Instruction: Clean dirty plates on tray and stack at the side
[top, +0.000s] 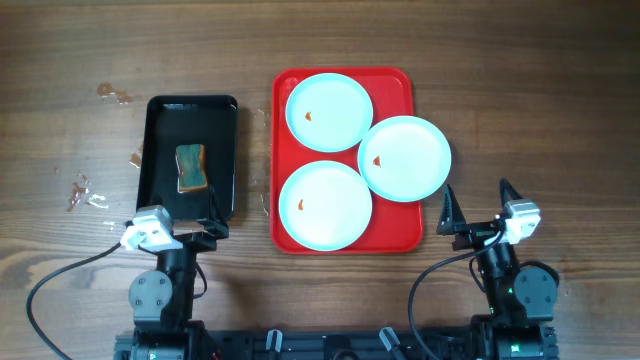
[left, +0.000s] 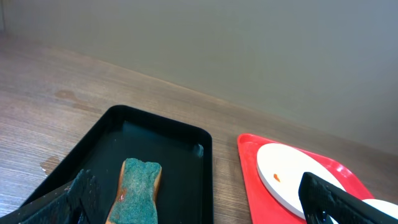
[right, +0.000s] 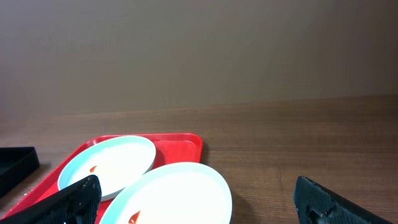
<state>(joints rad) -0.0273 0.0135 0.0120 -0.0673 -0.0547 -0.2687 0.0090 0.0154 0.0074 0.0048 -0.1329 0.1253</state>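
Observation:
The red tray (top: 392, 88) lies mid-table and carries three pale-blue plates, each with a small orange sauce spot. One plate sits at the far end (top: 328, 112). One sits at the near end (top: 325, 205). The third (top: 404, 158) overhangs the tray's right rim. My left gripper (top: 175, 215) is open at the near end of a black tray, nothing between its fingers (left: 81, 193). My right gripper (top: 478, 205) is open just right of the red tray's near corner, holding nothing. In the right wrist view the overhanging plate (right: 180, 193) lies just ahead of the open right gripper (right: 199, 208).
A black tray (top: 190, 110) left of the red one holds a teal-and-tan sponge (top: 191, 167), which also shows in the left wrist view, sponge (left: 137, 190). Small wet smears and scraps (top: 85, 192) mark the wood at far left. A plain wall stands behind the table.

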